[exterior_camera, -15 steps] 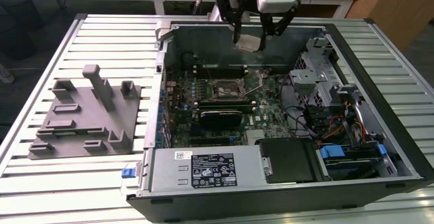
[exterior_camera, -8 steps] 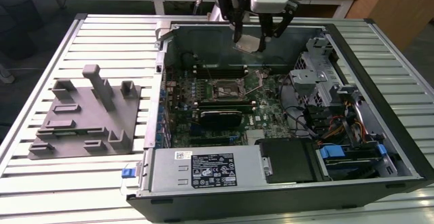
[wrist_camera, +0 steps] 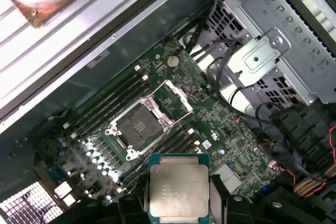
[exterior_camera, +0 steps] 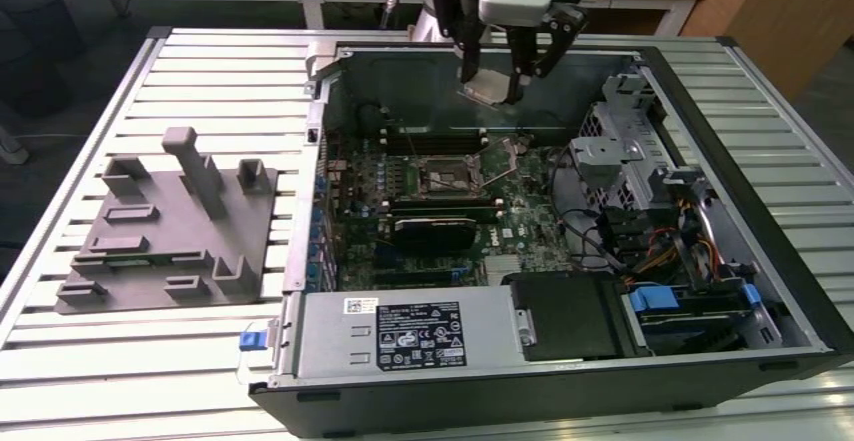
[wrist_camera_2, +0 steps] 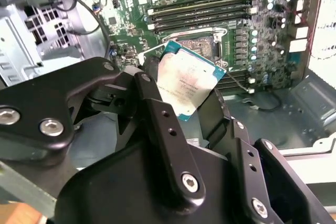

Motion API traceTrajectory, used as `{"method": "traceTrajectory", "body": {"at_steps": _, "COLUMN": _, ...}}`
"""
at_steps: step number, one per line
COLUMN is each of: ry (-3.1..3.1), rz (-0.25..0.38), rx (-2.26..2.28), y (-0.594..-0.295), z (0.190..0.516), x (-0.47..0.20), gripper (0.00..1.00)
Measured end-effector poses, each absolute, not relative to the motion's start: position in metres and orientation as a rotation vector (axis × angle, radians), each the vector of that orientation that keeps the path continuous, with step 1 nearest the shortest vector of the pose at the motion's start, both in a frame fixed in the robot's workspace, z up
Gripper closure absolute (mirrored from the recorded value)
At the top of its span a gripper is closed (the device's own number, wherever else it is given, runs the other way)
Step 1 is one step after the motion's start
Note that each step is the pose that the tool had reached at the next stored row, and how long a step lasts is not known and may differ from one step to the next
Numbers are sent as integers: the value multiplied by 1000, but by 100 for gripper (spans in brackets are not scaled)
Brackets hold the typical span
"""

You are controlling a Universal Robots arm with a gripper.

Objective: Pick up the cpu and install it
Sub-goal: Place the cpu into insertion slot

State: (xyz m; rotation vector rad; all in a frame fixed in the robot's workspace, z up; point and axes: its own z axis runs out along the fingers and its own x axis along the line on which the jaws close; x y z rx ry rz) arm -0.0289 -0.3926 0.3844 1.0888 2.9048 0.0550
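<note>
My gripper [exterior_camera: 505, 79] hangs over the inside of the open computer case, shut on the cpu [exterior_camera: 494, 85], a small flat square chip with a silvery top. The cpu [wrist_camera: 178, 190] sits between the black fingers [wrist_camera: 227, 203] in the first wrist view, and in the second wrist view the cpu [wrist_camera_2: 186, 85] is held tilted between two black fingers [wrist_camera_2: 157, 108]. The square metal-framed socket [wrist_camera: 142, 124] on the green motherboard lies open below, its frame lifted; in the exterior view the socket [exterior_camera: 445, 174] is nearer the camera than the gripper.
A grey fixture [exterior_camera: 171, 229] with upright posts stands on the slatted table at the exterior view's left. Inside the case [exterior_camera: 801, 291] are a black heatsink block [exterior_camera: 430, 233], a power supply [exterior_camera: 400, 336], drive bays and cables [exterior_camera: 654, 201] at the exterior view's right.
</note>
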Motion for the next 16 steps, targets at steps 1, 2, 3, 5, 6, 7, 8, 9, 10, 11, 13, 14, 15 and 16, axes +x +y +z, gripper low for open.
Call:
{"method": "traceTrajectory", "body": {"at_steps": 1, "ry": 2897, "rz": 55, "rx": 1109, "y": -393, "z": 384, "x": -29, "gripper": 46}}
{"method": "traceTrajectory", "body": {"at_steps": 2, "ry": 2889, "rz": 54, "rx": 1129, "y": -392, "z": 384, "x": -29, "gripper": 46}}
{"method": "traceTrajectory", "body": {"at_steps": 3, "ry": 2880, "rz": 54, "rx": 1151, "y": -392, "z": 384, "x": -29, "gripper": 46}}
{"method": "traceTrajectory", "body": {"at_steps": 5, "ry": 2863, "rz": 53, "rx": 1192, "y": -392, "z": 384, "x": -29, "gripper": 46}}
{"method": "traceTrajectory", "body": {"at_steps": 6, "ry": 2854, "rz": 52, "rx": 1211, "y": -392, "z": 384, "x": -29, "gripper": 46}}
{"method": "traceTrajectory", "body": {"at_steps": 7, "ry": 2846, "rz": 52, "rx": 1231, "y": -392, "z": 384, "x": -29, "gripper": 46}}
{"method": "traceTrajectory", "body": {"at_steps": 8, "ry": 2837, "rz": 51, "rx": 1250, "y": -392, "z": 384, "x": -29, "gripper": 46}}
{"method": "traceTrajectory", "body": {"at_steps": 9, "ry": 2828, "rz": 51, "rx": 1270, "y": -392, "z": 384, "x": -29, "gripper": 46}}
{"method": "traceTrajectory", "body": {"at_steps": 10, "ry": 2819, "rz": 51, "rx": 1289, "y": -392, "z": 384, "x": -29, "gripper": 46}}
{"method": "traceTrajectory", "body": {"at_steps": 11, "ry": 2811, "rz": 50, "rx": 1307, "y": -392, "z": 383, "x": -29, "gripper": 46}}
{"method": "traceTrajectory", "body": {"at_steps": 13, "ry": 2792, "rz": 49, "rx": 1345, "y": -392, "z": 383, "x": -29, "gripper": 46}}
{"method": "traceTrajectory", "body": {"at_steps": 14, "ry": 2784, "rz": 49, "rx": 1363, "y": -392, "z": 383, "x": -29, "gripper": 46}}
{"method": "traceTrajectory", "body": {"at_steps": 15, "ry": 2774, "rz": 48, "rx": 1381, "y": -392, "z": 383, "x": -29, "gripper": 46}}
{"method": "traceTrajectory", "body": {"at_steps": 16, "ry": 2766, "rz": 48, "rx": 1397, "y": -392, "z": 383, "x": -29, "gripper": 46}}
